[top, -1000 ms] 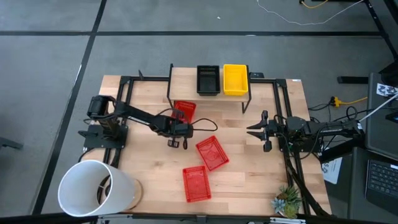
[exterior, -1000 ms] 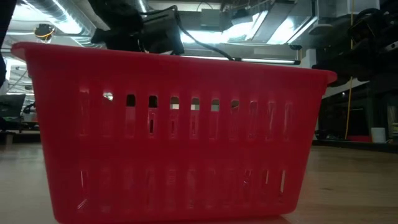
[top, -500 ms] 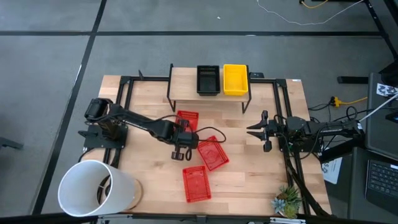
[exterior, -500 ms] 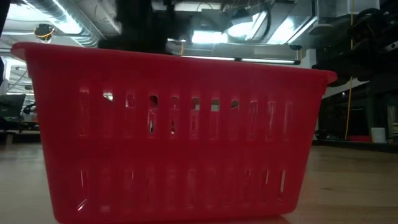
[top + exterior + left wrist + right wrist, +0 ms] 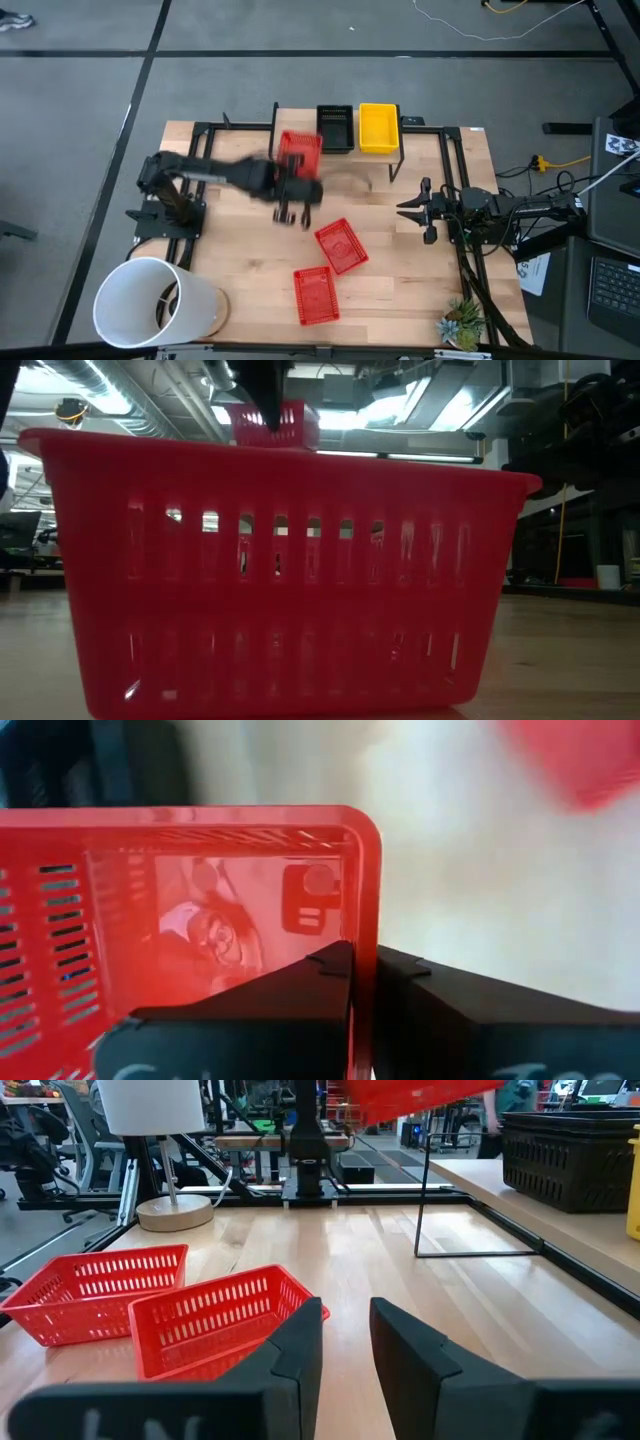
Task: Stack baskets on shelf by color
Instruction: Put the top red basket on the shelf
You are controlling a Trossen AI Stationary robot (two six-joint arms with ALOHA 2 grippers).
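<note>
My left gripper [image 5: 298,180] is shut on a red mesh basket [image 5: 299,154] and holds it in the air just in front of the shelf [image 5: 300,122]. The low view shows this basket [image 5: 274,424] high above the table. A black basket [image 5: 335,128] and a yellow basket [image 5: 379,128] sit side by side on the shelf's wood top. Two more red baskets [image 5: 341,245] [image 5: 316,294] rest on their bottoms on the table. My right gripper [image 5: 413,210] waits open near the table's right edge, touching nothing. My left gripper pinches a side wall of the red basket near a corner [image 5: 362,935], with one finger [image 5: 300,990] inside the basket and the other [image 5: 450,1000] outside. The basket is lifted clear of the table and sticks out beyond the fingers toward the shelf.
A lamp with a large white shade stands at the table's near left corner. A red basket [image 5: 280,580] stands close in front of the low camera and fills most of that view. Black frame rails [image 5: 452,170] run along the table's sides. A small plant [image 5: 462,322] sits at the near right corner.
My left gripper has risen and swung toward the table's far edge, carrying the red basket from low over the table's middle up to the shelf's front. The basket now hangs clear of the table. The other baskets have stayed put.
</note>
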